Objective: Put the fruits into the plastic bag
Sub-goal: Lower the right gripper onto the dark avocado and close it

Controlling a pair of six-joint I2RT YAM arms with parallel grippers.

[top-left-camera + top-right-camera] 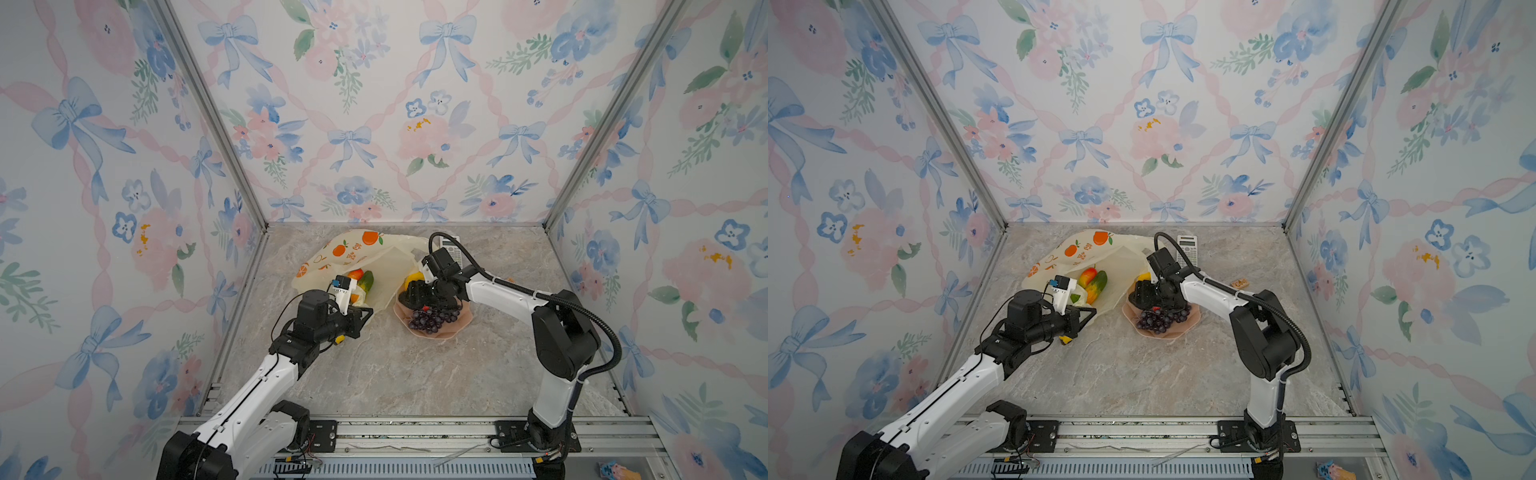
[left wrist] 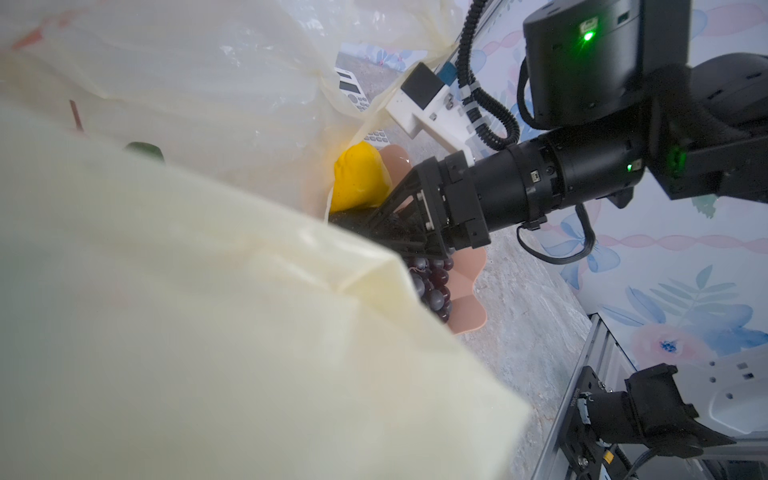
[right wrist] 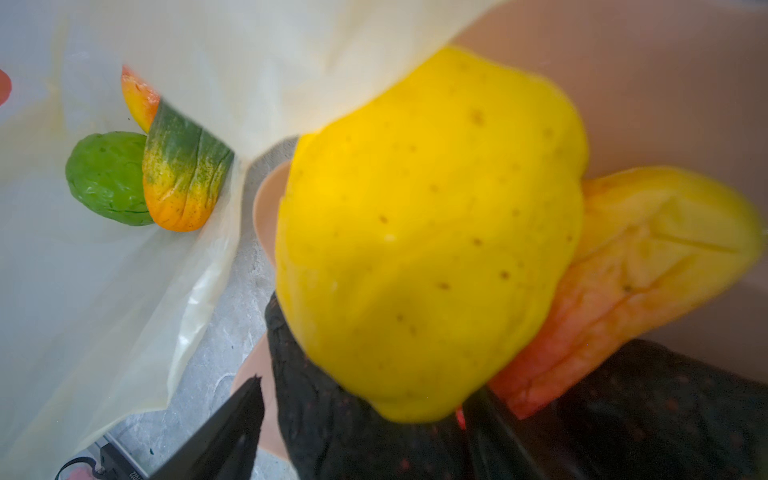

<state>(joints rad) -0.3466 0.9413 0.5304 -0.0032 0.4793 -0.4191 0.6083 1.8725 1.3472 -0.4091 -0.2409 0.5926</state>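
We used the pink plate (image 1: 446, 333) as our reference point. The plastic bag (image 1: 332, 249) lay just left of the plate in both top views, mouth gaping toward it, edge reaching the plate's rim. Inside the bag, away from the plate, we spotted a green fruit (image 3: 108, 178), an orange-green fruit (image 3: 183, 178) right against it and a red-yellow fruit (image 3: 139, 99) behind those. On the plate sat a yellow fruit (image 3: 432, 232), an orange-yellow fruit (image 3: 648, 249) tucked beside it, a dark avocado (image 3: 332, 415) touching the yellow one, and the grapes (image 1: 432, 321) on the plate's near side. The left gripper (image 1: 365, 313) was pinched fully closed on the bag's lip, left of the plate, holding the plastic up. The right gripper (image 1: 411, 293) hung over the plate's left half, jaws spread wide around the fruit pile. One finger (image 3: 224, 436) had a sliver of plate showing between it and the avocado, so it had nothing gripped, far as we could tell. A calculator (image 1: 453, 249) lay just beyond the plate.
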